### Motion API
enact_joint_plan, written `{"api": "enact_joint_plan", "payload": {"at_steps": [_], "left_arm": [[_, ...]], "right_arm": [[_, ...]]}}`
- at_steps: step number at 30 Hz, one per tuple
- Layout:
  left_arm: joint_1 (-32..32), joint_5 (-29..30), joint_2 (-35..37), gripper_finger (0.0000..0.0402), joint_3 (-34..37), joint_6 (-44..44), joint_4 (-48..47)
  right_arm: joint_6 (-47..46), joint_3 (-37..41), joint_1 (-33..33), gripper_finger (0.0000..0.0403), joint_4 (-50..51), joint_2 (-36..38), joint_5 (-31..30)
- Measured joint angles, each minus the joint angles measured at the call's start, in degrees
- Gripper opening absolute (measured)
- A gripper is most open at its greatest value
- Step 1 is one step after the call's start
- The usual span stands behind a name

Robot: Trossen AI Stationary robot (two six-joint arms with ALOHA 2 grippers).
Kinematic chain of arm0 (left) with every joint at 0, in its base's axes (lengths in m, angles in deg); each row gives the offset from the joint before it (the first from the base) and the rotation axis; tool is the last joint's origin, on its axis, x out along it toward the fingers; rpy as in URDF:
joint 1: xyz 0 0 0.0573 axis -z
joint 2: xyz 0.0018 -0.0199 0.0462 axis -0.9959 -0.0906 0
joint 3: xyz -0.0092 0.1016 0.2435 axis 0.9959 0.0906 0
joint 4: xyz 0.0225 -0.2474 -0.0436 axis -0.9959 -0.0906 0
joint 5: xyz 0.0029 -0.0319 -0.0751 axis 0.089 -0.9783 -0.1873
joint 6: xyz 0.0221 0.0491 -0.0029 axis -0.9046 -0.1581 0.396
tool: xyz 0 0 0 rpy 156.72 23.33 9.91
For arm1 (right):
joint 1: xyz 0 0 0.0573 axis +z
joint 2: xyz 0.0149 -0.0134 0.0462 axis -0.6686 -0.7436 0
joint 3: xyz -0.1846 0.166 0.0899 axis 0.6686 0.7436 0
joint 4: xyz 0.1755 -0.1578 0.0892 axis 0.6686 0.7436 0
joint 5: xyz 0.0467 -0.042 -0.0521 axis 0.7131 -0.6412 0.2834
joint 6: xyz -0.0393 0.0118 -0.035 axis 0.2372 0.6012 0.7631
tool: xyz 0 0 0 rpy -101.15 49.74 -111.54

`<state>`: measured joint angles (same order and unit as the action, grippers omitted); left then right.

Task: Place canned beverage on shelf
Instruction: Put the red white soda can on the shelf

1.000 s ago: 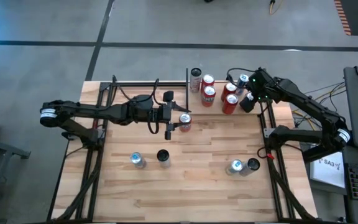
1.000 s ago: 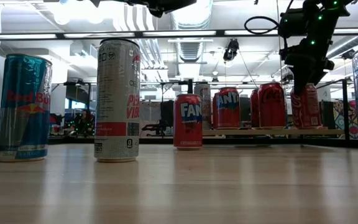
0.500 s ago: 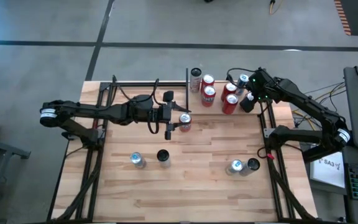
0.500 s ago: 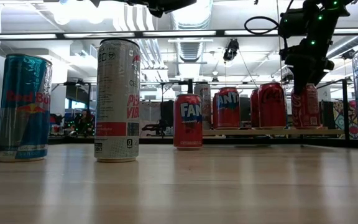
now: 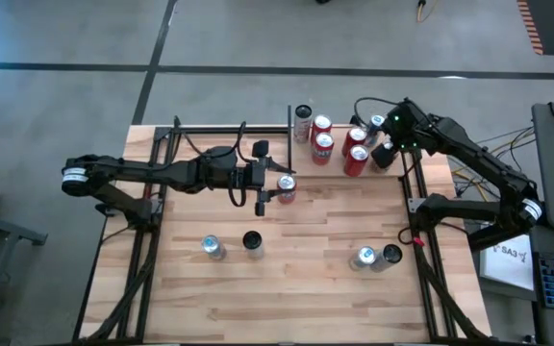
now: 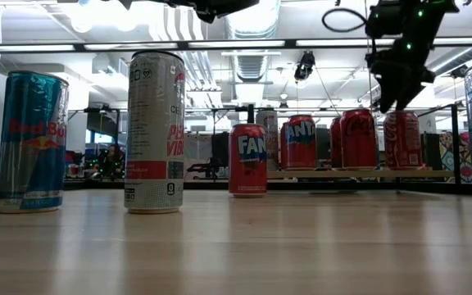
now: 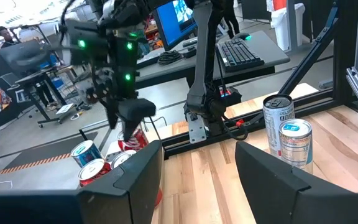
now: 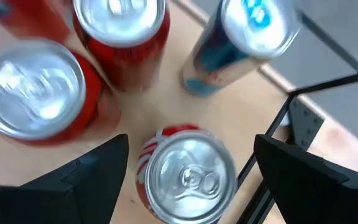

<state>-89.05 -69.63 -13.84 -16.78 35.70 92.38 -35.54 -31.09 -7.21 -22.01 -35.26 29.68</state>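
Two arms are seen from above; the left gripper [image 5: 275, 188] is stretched to the middle of the wooden tabletop [image 5: 306, 279], and its fingers are closed around a red Fanta can [image 5: 285, 188] that stands on the table, just near of the shelf [image 5: 339, 171]; the shelf lies at the far right of the table and carries several cans, among them a red can [image 5: 356, 160] and a tall silver can [image 5: 303, 122]; the right gripper [image 5: 385, 144] is held above the right end of the shelf with its fingers spread and nothing between them; two cans [image 5: 229, 245] stand near left on the table and two more [image 5: 377, 257] near right.

In the low view the Fanta can [image 6: 247, 160] is seen upright on the table in front of the shelf [image 6: 359, 174]; a blue Red Bull can [image 6: 30, 142] and a tall white can [image 6: 154, 131] are standing at the left; the right gripper [image 6: 396, 70] hangs above the red cans, apart from them.

In the left wrist view the two dark fingers [image 7: 135, 180] are shown with a gap between them; the Fanta can itself is not visible there; the right arm is seen farther off over the red cans.

In the right wrist view a red can [image 8: 185, 174] is seen from above between the wide open fingers [image 8: 92, 171], untouched; two more red cans and a blue can [image 8: 247, 43] stand beyond it on the shelf board [image 8: 166, 106].
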Motion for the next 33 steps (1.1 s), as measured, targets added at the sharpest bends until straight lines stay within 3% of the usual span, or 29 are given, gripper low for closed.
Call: {"api": "enact_joint_plan", "payload": {"at_steps": [6, 13, 27, 30, 33], "left_arm": [[0.0, 0.0, 0.0, 0.019, 0.0, 0.0, 0.0], [0.0, 0.0, 0.0, 0.019, 0.0, -0.2, 0.0], [0.0, 0.0, 0.0, 0.019, 0.0, -1.2, 0.2], [0.0, 0.0, 0.0, 0.019, 0.0, -1.0, 0.7], [0.0, 0.0, 0.0, 0.019, 0.0, -0.2, 0.7]], "right_arm": [[-0.9, -6.5, 0.2, 0.0332, 1.5, 0.0, 0.5], [-5.3, -10.4, 3.5, 0.0328, 2.9, 0.0, 9.6], [-16.7, -8.2, 11.8, 0.0324, 13.5, 0.0, 9.1], [-17.8, -7.9, 12.3, 0.0302, 14.7, 0.0, 9.1], [-18.2, -7.4, 12.6, 0.025, 15.3, 0.0, 9.1]]}}
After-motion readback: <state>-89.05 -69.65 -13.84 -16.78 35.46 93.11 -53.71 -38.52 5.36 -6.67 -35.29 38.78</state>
